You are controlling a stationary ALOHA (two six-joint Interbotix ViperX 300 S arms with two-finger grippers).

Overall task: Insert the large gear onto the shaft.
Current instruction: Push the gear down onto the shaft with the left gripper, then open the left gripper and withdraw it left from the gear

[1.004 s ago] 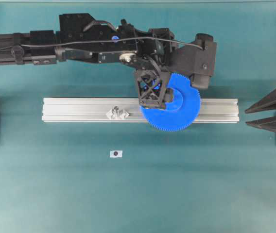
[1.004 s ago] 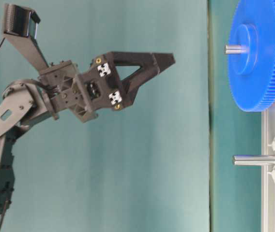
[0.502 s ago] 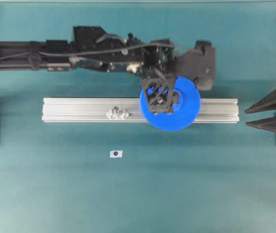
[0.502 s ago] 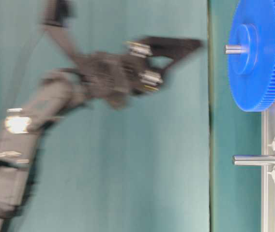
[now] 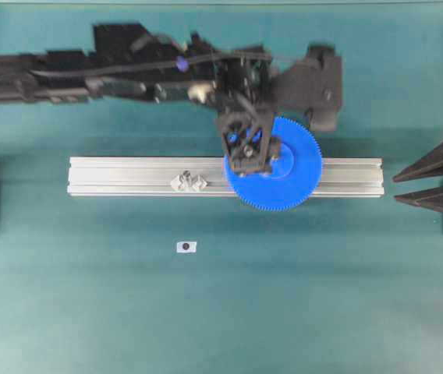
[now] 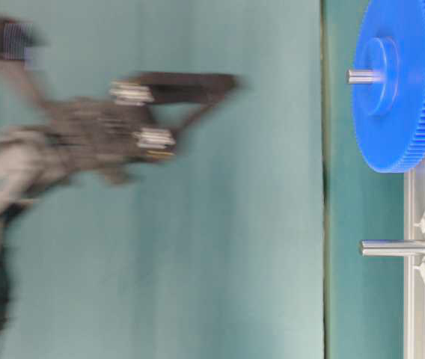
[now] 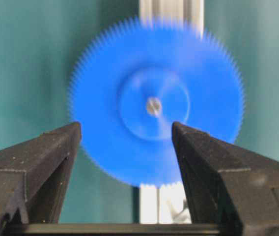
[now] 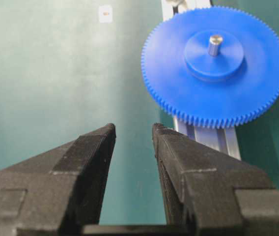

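While the large gear (image 5: 274,165) sits flat on the rail, a pin poking through its hub, we hover our left gripper (image 7: 125,135) directly above, fingers spread wide and empty; our right gripper (image 8: 133,135) waits far off, likewise open.

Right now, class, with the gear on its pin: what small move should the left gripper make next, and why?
Probably draw the left gripper clear. It is open, holds nothing, and the large gear already sits on a pin poking through its hub.
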